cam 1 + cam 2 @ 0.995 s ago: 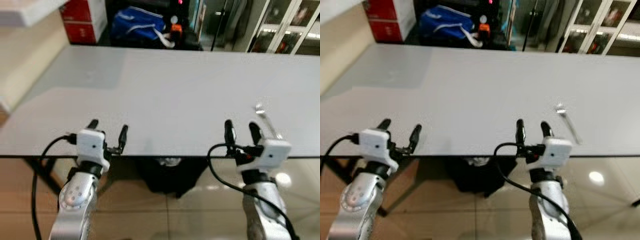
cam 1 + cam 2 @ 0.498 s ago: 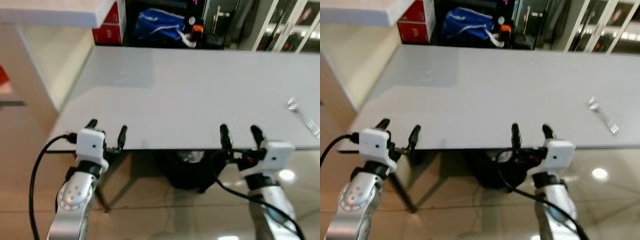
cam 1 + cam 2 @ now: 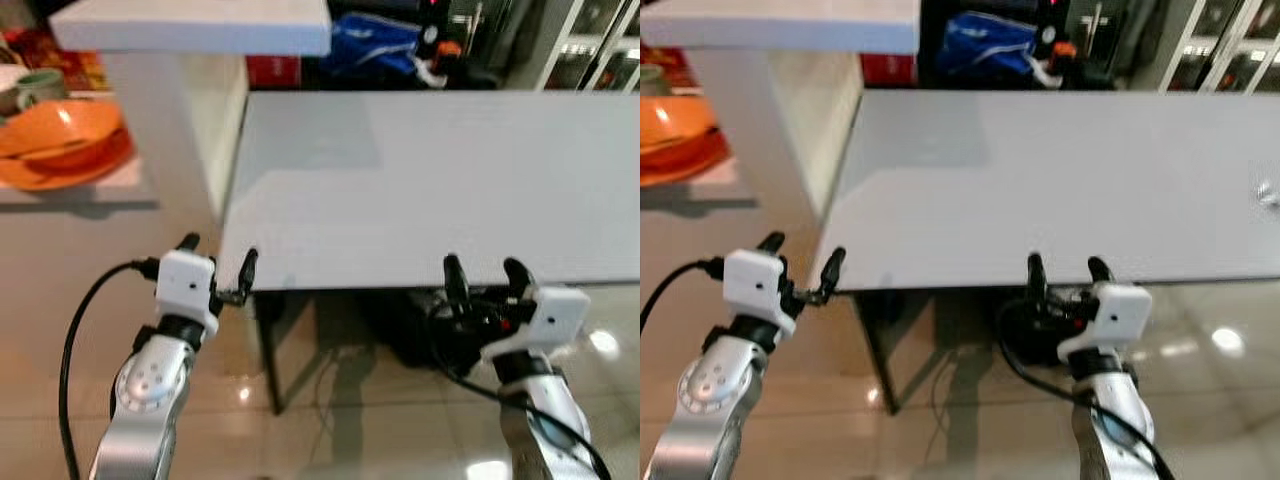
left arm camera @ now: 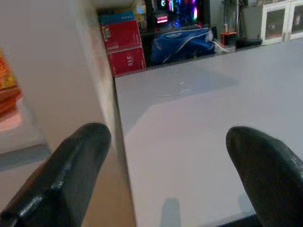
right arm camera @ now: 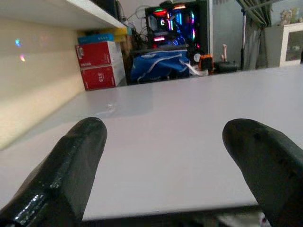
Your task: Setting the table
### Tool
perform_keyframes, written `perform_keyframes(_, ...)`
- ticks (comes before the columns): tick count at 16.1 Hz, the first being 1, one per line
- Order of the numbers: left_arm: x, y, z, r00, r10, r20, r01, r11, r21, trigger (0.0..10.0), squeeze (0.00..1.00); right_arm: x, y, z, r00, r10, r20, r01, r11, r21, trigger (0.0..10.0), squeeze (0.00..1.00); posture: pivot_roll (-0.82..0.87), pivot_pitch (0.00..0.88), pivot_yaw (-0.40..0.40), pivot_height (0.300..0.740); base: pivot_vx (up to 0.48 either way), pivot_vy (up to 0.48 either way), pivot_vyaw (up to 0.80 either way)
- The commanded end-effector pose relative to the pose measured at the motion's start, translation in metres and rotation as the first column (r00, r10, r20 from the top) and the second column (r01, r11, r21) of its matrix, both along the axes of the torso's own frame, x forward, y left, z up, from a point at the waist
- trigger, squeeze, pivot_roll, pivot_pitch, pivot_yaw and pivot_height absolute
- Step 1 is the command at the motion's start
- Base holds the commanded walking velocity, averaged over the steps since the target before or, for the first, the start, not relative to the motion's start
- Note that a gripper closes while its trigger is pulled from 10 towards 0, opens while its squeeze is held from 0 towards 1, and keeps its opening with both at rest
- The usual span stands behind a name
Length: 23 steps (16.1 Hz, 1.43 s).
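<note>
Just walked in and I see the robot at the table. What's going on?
Nothing is being handled yet. The left gripper and the right gripper are both open and empty, held at the near edge of the grey table. On a counter to the robot's left sits an orange bowl on an orange plate.

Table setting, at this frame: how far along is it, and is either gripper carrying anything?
Barely started. On the grey table, a small piece of cutlery lies at the far right edge. In hand: nothing, the left gripper and right gripper hang open near the table's front edge. Left: the orange bowls and a cup sit on a side counter to the robot's left, not yet brought over.
</note>
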State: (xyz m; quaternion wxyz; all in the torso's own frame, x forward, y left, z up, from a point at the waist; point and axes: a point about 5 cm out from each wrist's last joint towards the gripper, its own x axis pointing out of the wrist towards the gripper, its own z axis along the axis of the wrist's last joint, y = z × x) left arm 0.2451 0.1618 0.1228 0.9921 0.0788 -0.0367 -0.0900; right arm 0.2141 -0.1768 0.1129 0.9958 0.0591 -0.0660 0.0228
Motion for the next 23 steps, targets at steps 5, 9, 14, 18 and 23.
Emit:
perform_keyframes(5,0.006,-0.002,0.015,0.999,-0.005,0.054,0.004,1.000,0.021,10.0,0.00,0.011,0.005,0.011,0.999,0.030,0.017,-0.030,0.999,0.010,10.0,1.00,0.05,0.015,-0.003,0.740,0.000,0.480,0.00)
perform_keyframes(9,0.010,-0.003,0.023,0.997,-0.010,0.081,0.008,0.999,0.033,10.0,0.00,0.023,0.007,0.019,0.999,0.029,0.014,-0.029,0.999,-0.028,10.0,1.00,0.05,0.011,-0.008,0.740,0.000,0.480,0.00)
perform_keyframes(14,0.019,-0.011,0.039,0.991,-0.045,0.130,0.041,0.999,0.035,10.0,0.00,0.029,0.010,0.024,1.000,0.029,0.009,-0.029,0.999,-0.034,10.0,0.00,0.06,0.000,-0.010,0.740,0.000,0.480,-0.21)
perform_keyframes(18,0.026,-0.024,0.052,0.979,-0.118,0.167,0.111,0.993,0.050,10.0,0.00,0.034,0.013,0.033,0.999,0.041,0.035,-0.041,0.999,-0.002,10.0,0.00,0.07,0.000,-0.017,0.740,0.000,0.480,-0.80)
perform_keyframes(23,0.028,-0.031,0.056,0.978,-0.138,0.156,0.140,0.990,0.001,10.0,0.00,0.036,0.012,0.036,0.998,0.037,0.045,-0.037,0.999,-0.001,10.0,0.00,0.06,0.000,-0.023,0.740,0.000,0.384,-0.80)
